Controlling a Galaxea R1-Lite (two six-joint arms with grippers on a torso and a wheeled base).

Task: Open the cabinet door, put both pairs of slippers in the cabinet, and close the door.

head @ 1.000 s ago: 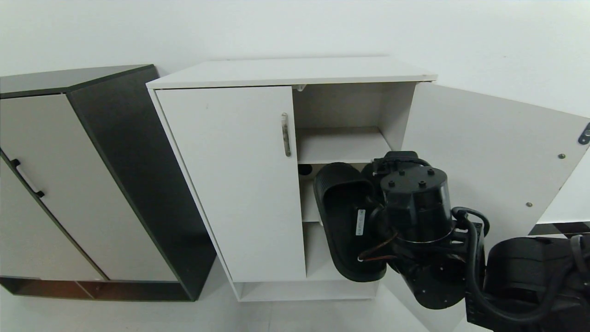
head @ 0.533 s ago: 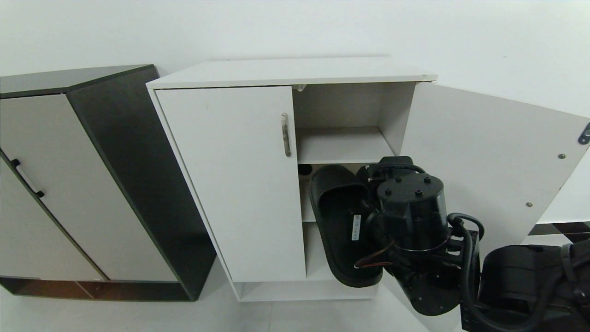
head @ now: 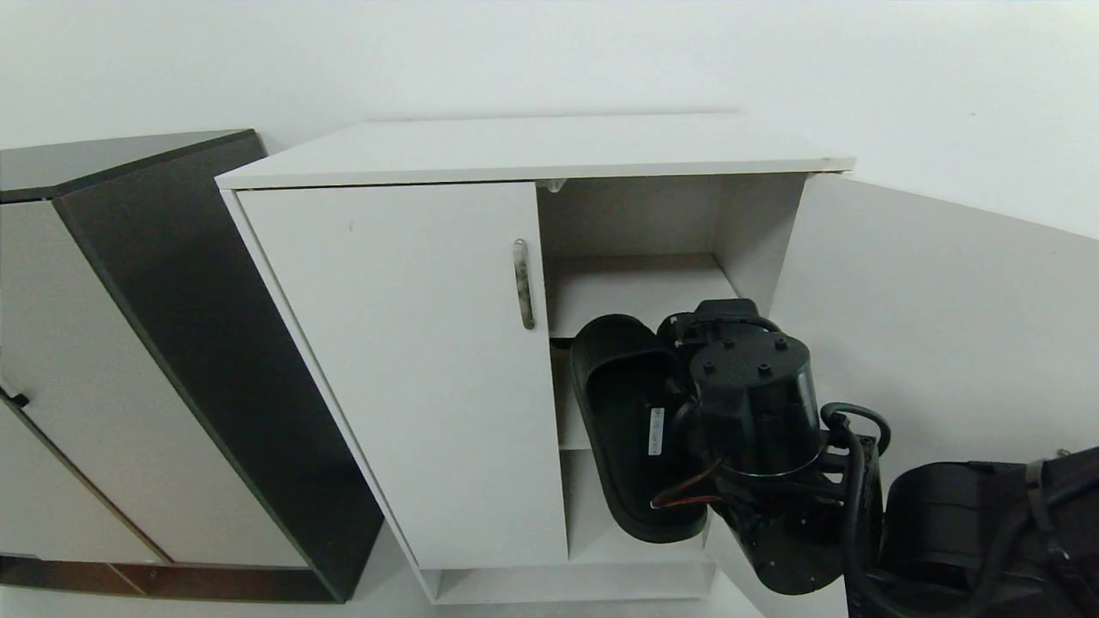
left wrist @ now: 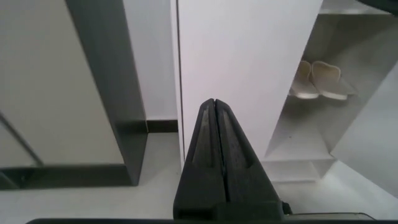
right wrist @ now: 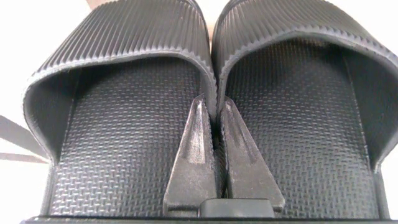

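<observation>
- Here the right gripper is nearly closed, with one finger inside each of the black slippers. It pinches their two adjoining side walls between its fingers.
- The pair sits side by side in that grip, toes pointing away from the wrist. It is at the open right half of the cabinet, below the top shelf.
- The open door is swung out to the right.
- The white slippers rest on a shelf inside.
- The left gripper is pressed fully together on nothing, facing the closed door.
</observation>
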